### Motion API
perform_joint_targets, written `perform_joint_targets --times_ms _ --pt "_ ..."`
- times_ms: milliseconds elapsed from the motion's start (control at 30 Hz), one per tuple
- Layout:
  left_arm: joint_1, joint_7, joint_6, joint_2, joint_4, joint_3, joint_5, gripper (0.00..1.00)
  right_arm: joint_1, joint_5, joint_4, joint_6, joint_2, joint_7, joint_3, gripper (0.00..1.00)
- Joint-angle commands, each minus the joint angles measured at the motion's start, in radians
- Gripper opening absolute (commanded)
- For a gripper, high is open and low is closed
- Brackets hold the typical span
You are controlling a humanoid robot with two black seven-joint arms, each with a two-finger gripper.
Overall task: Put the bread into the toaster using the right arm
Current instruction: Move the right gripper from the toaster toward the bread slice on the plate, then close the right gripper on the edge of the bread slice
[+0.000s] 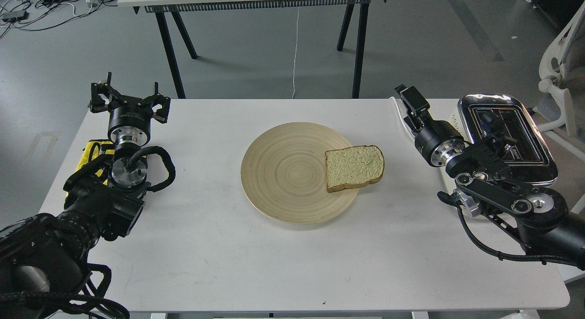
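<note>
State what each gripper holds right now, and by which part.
Nothing is held. The left gripper is open and empty. The right gripper is off the bread, which lies on the wooden plate.

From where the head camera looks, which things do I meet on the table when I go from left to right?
left gripper → wooden plate → bread, lying on the plate's right edge → right gripper → toaster at the table's right edge.
</note>
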Motion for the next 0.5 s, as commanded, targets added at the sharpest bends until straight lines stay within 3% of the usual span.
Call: perform_joint_targets --times_ms 0,467 --pt "-0.001 0.0 0.0 -0.001 0.0 0.0 -0.001 1.0 -0.012 0.0 -0.052 -0.031 0.038 0.004 -0.055 0.98" --pt "-0.001 0.0 0.0 -0.001 0.0 0.0 0.0 1.0 -0.064 0.0 -0.177 -0.01 0.199 0.011 -0.088 0.97"
